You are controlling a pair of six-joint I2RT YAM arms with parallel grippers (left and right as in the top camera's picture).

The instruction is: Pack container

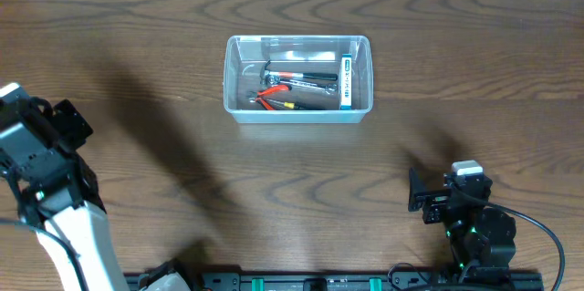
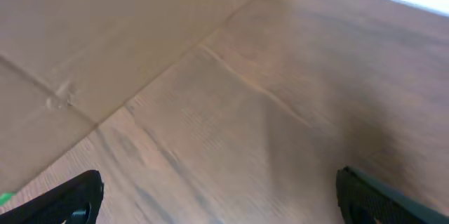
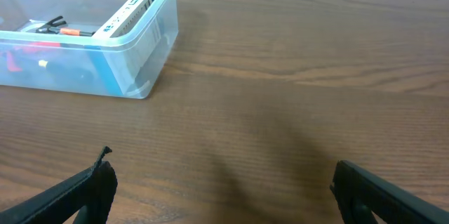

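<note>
The clear plastic container (image 1: 234, 99) stands at the back middle of the table and shows at the upper left in the right wrist view (image 3: 140, 62). Inside it lie red-handled pliers (image 1: 271, 97), a wrench (image 1: 301, 77), a small tool with an orange and black handle (image 1: 285, 105) and a blue-and-white box (image 1: 346, 81). My left gripper (image 2: 221, 196) is open and empty at the far left of the table. My right gripper (image 3: 224, 189) is open and empty at the front right, well short of the container.
The dark wooden table (image 1: 438, 63) stretches around the container. In the left wrist view a pale surface (image 2: 105, 27) rises beyond the table's edge. A black rail (image 1: 310, 282) runs along the front edge.
</note>
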